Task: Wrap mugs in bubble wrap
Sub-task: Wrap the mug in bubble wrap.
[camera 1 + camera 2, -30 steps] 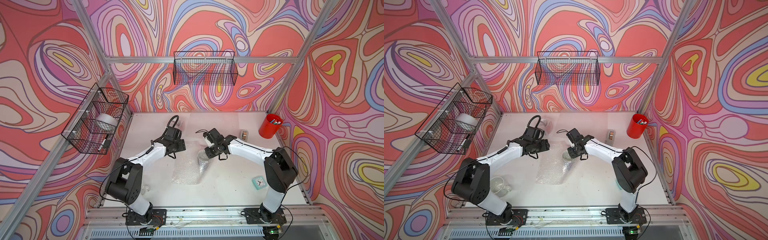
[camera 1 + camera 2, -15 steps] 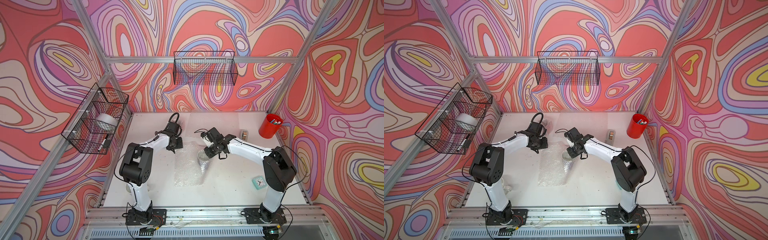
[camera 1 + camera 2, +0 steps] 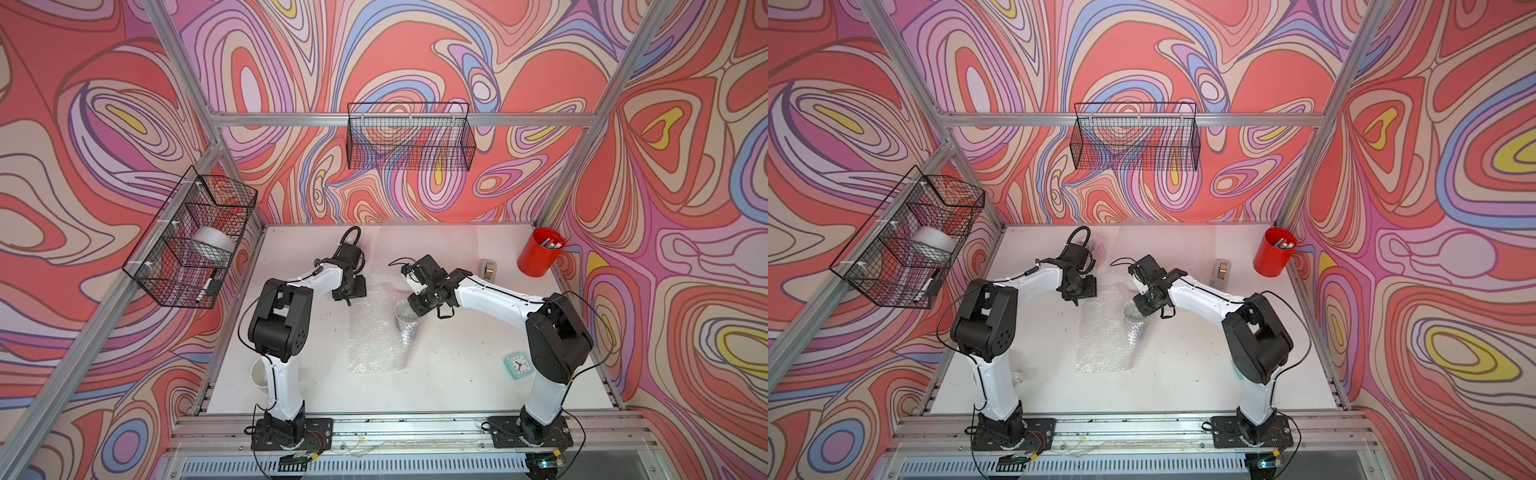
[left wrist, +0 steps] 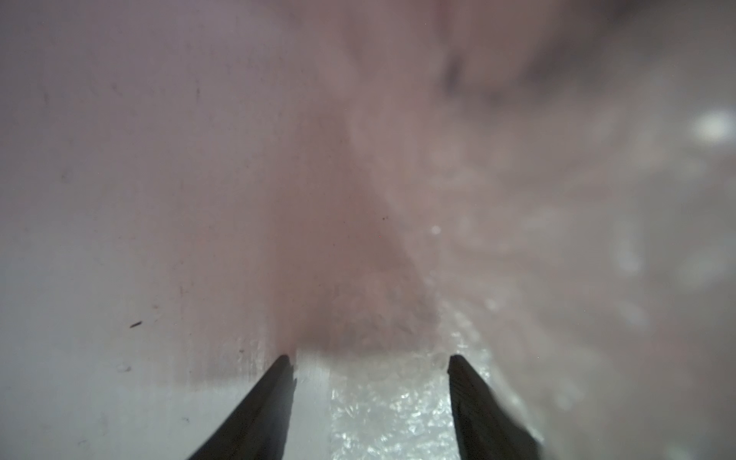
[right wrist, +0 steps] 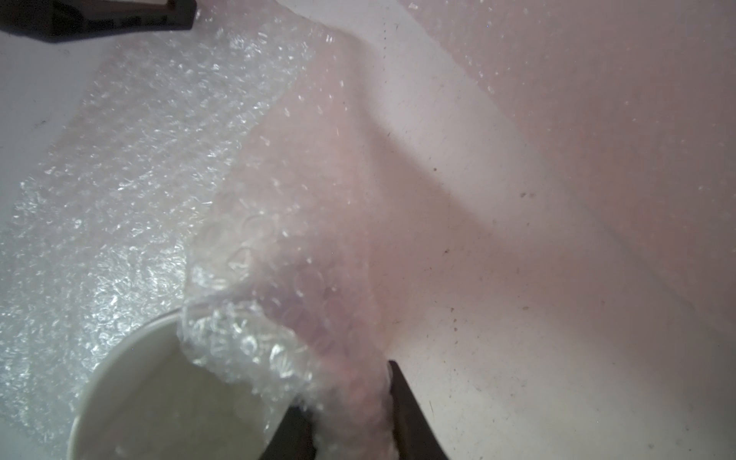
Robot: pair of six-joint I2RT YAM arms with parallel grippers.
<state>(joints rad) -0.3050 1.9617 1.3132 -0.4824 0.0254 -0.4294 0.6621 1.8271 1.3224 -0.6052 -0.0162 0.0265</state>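
The white tabletop carries a clear, roughly square bubble wrap sheet at its middle, lying mostly flat with one side drawn up. On that raised side, toward the right arm, the white ceramic mug stands upright, mouth up, with a fold of the sheet draped over its rim. The right gripper is clamped on that fold, one jaw inside the mug and one outside, so the wall is probably in the pinch too. The left gripper is spread and sits low over the table. It straddles the sheet's far edge without closing on it.

The step looks like bringing the loose side over the mug. To do it well, the left jaws should close right at the edge, with one slipping beneath the film. They should then lift and sweep toward the mug while the right clamp holds firm. A careless tug could tip or drag the mug.

There is good room in front and between the arms. A second clear bubble sheet lies flat by the back wall, close behind both wrists. The tall red pen cup and the small teal clock sit well clear on the right. A pale mug is half hidden behind the left arm's base.
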